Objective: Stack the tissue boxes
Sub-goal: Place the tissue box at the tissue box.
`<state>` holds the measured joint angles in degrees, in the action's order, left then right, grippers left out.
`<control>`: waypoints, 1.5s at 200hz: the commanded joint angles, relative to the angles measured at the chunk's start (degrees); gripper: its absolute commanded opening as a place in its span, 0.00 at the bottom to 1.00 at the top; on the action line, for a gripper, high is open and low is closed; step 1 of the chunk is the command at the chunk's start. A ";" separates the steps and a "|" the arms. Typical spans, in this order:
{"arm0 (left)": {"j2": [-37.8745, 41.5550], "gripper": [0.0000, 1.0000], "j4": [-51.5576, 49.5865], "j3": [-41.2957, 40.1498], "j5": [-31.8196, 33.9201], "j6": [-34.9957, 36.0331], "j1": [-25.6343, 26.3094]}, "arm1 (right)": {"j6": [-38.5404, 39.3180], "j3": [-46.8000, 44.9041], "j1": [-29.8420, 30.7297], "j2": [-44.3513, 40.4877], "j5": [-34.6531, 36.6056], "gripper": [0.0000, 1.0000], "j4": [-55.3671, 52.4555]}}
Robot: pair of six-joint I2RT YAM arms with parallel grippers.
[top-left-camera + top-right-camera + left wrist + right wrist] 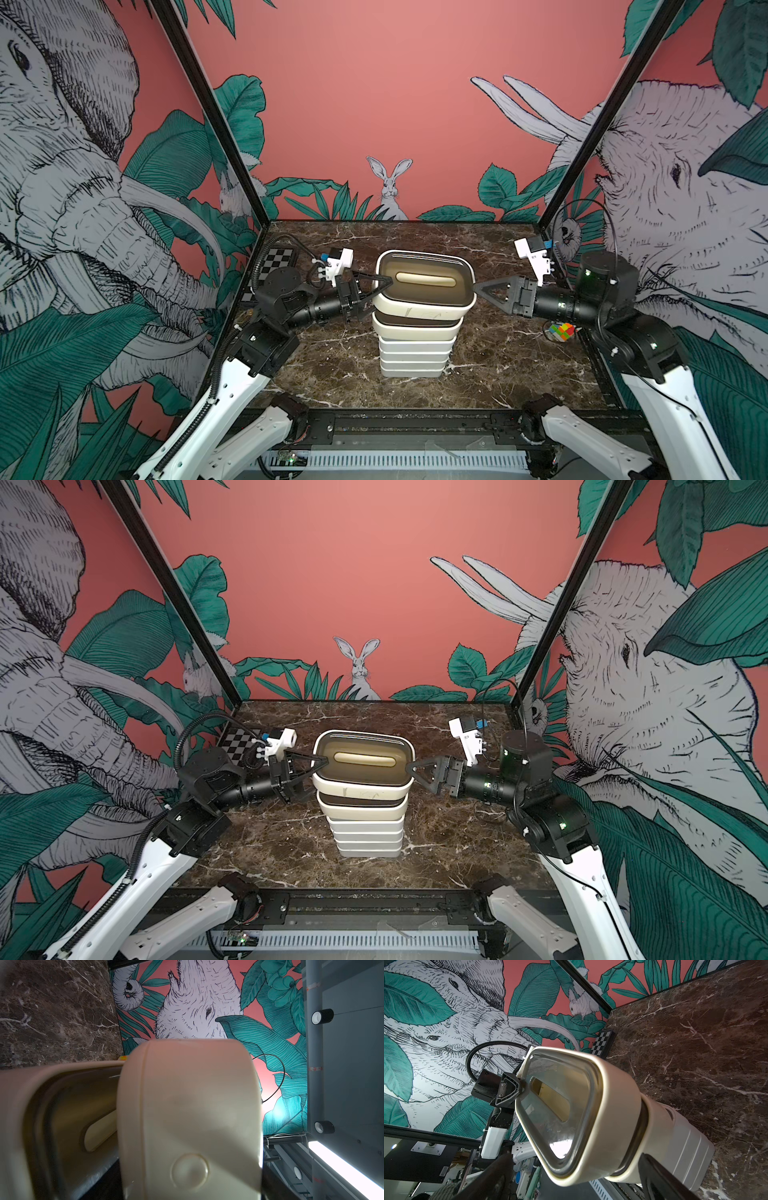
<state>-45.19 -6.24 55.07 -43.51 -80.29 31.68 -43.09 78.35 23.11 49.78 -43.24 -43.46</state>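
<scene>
The tissue boxes stand as one stack in the middle of the marble table (324, 370) in both top views. Several white boxes (415, 357) form its base, with a cream box (415, 330) on them. The top cream box (419, 309), with a dark brown slotted lid (361, 771), sits slightly askew. My left gripper (376, 293) is shut on its left end, one finger on the lid and one beneath. My right gripper (482, 293) is open at the right end. In the right wrist view its fingers (496, 1178) straddle the box (612, 1105) with gaps. The held box's pale wall (187, 1105) fills the left wrist view.
A black-and-white checkered board (276, 266) lies at the back left behind my left arm. A small multicoloured cube (562, 331) sits by the right edge under my right arm. Patterned walls enclose the table on three sides.
</scene>
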 commanded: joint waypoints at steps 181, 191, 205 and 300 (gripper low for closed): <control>1.82 0.28 -0.71 0.47 -1.01 0.99 -0.68 | -0.68 -2.84 0.03 1.48 -5.97 0.95 6.67; 1.67 0.28 -0.75 0.43 -0.88 1.20 -0.67 | -0.68 -2.76 0.13 1.63 -6.00 0.95 6.77; 1.57 0.28 -0.20 0.22 -0.80 1.01 -0.71 | -0.68 -2.76 0.33 1.71 -5.97 0.95 6.81; 1.11 0.32 -1.64 0.80 -0.59 2.38 -0.70 | -1.25 -5.21 1.05 2.49 -6.83 0.96 8.98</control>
<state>-44.62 -10.22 55.02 -43.83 -78.98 31.18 -43.57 73.28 23.64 52.23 -48.71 -39.03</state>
